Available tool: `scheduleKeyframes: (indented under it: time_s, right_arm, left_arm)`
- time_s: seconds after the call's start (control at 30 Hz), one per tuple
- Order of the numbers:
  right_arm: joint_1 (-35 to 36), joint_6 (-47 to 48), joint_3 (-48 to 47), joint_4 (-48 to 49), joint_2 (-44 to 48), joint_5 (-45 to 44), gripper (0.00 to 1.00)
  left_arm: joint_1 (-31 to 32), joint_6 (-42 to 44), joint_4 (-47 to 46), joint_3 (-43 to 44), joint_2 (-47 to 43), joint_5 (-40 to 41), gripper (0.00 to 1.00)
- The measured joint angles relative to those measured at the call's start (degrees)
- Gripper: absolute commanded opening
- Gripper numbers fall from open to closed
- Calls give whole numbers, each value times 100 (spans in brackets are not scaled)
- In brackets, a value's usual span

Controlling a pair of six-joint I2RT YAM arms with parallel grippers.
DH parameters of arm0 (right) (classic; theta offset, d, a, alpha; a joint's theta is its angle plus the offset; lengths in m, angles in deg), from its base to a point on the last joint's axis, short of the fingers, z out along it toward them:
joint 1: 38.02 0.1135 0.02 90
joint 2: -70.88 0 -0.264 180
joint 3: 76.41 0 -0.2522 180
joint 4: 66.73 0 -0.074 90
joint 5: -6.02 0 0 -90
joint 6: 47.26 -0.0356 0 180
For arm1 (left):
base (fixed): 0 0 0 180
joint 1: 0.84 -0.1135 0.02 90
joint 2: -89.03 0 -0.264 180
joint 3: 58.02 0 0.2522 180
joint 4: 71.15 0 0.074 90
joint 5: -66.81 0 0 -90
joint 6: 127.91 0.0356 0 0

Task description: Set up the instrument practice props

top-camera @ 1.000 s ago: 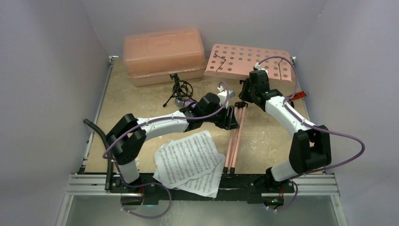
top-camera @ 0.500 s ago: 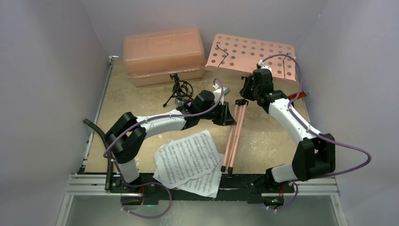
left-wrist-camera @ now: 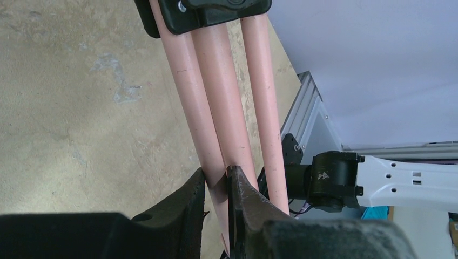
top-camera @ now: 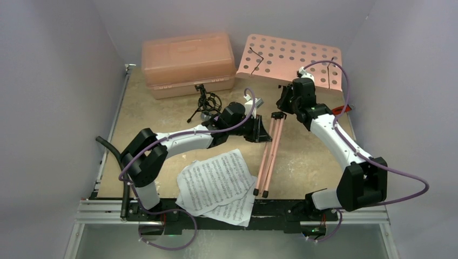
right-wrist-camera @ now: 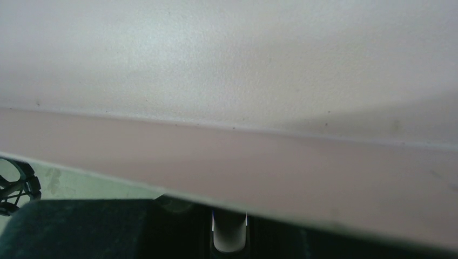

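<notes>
The pink music stand (top-camera: 291, 54) is held tilted over the rear right of the tabletop (top-camera: 156, 124), its post clamped under the perforated plate by the right tool (top-camera: 285, 100), with the folded tripod legs (top-camera: 268, 156) slanting down to the near edge. The left tool (left-wrist-camera: 216, 181) is pinched narrowly on one leg. Leg-spreading is judged in hand; an outward pull against a steadied post is called for next.

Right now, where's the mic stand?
Top view: the mic stand stands left of centre toward the back, just in front of the pink case and close behind the left arm's wrist.
</notes>
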Motion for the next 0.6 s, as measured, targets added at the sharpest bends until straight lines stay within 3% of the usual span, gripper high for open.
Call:
scheduleKeyframes:
  time_s: [0.33, 0.6]
  right_arm:
    - [2, 225, -105, 129, 297, -9, 0]
    - [2, 551, -175, 560, 413, 190, 0]
  left_arm:
    - [-17, 39, -175, 55, 0, 22, 0]
    - [-17, 597, 297, 490, 0, 166, 0]
